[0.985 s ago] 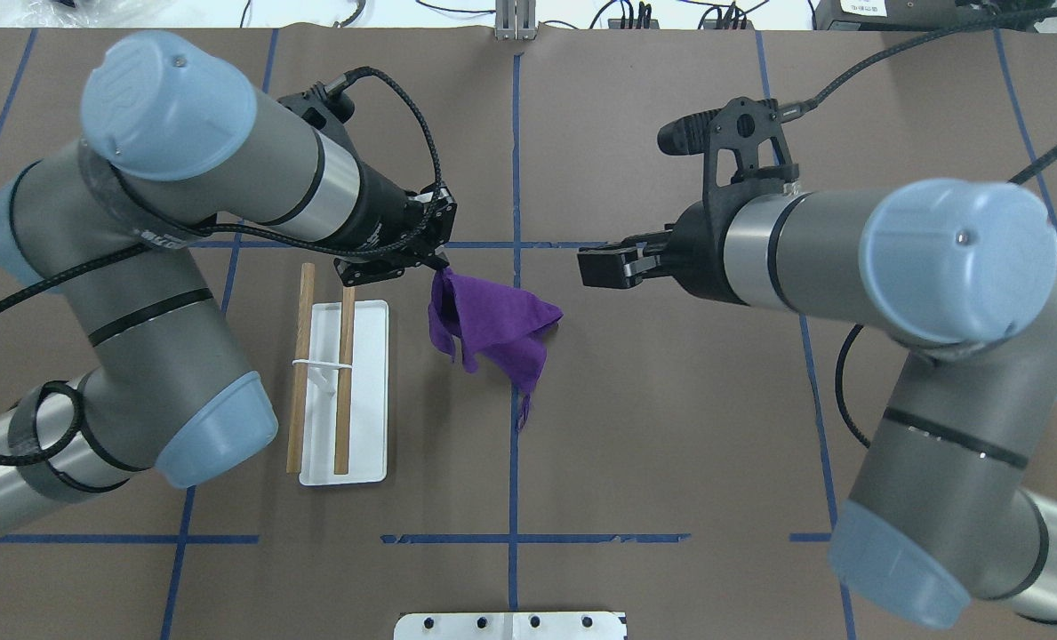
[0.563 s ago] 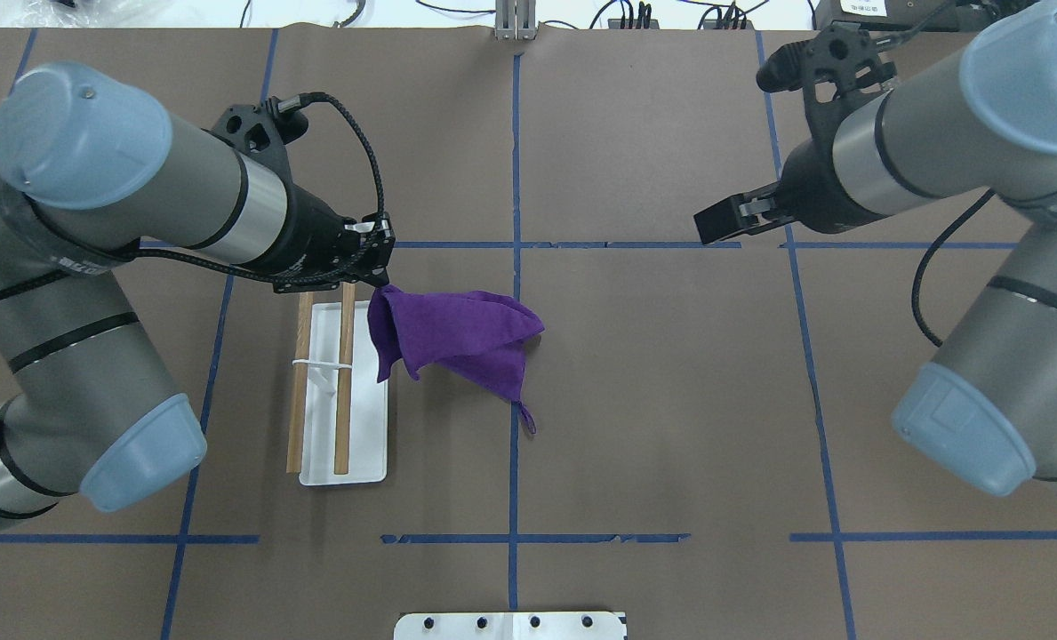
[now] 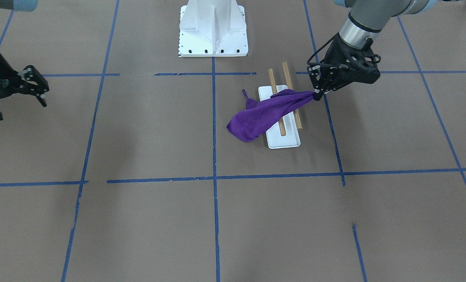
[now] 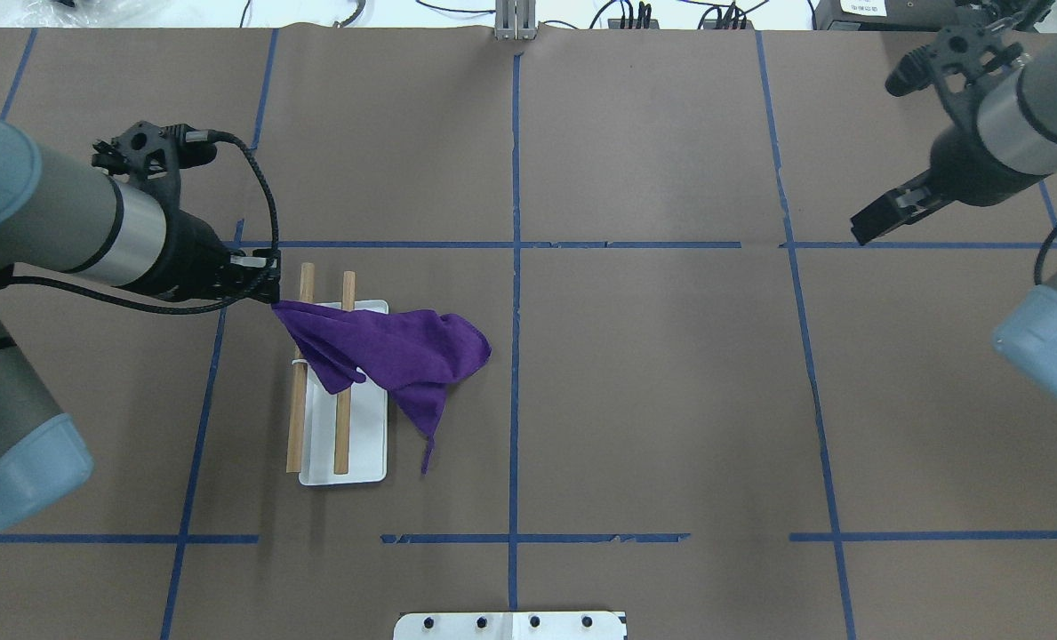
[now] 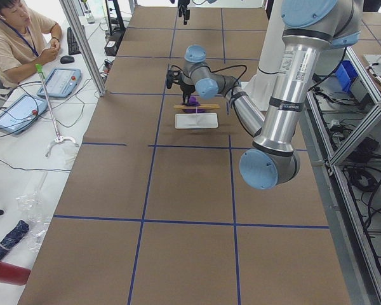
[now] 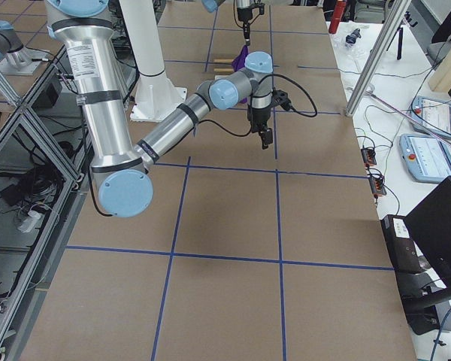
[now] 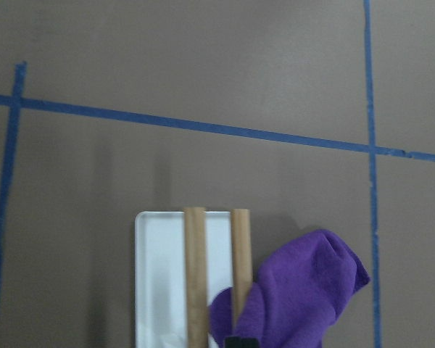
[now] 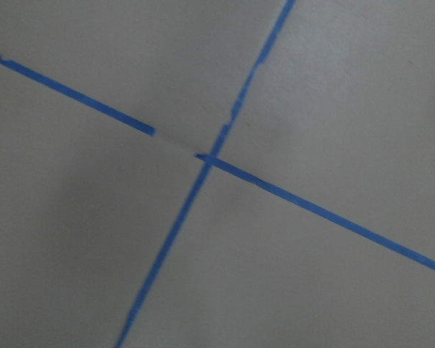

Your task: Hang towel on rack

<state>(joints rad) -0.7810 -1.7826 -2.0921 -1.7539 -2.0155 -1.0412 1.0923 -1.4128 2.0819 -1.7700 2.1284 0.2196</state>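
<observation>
In the overhead view the towel (image 4: 404, 351) covers the middle part of both rods of the rack (image 4: 341, 436), and most of the thin white support lies hidden under it. In the left wrist view the lower edge cuts off the rack and the towel, and of the left gripper (image 4: 272, 301) only a small dark tip shows. The front view's left edge cuts part of the right gripper (image 4: 864, 229). In both side views the towel is too small to read its folds.
</observation>
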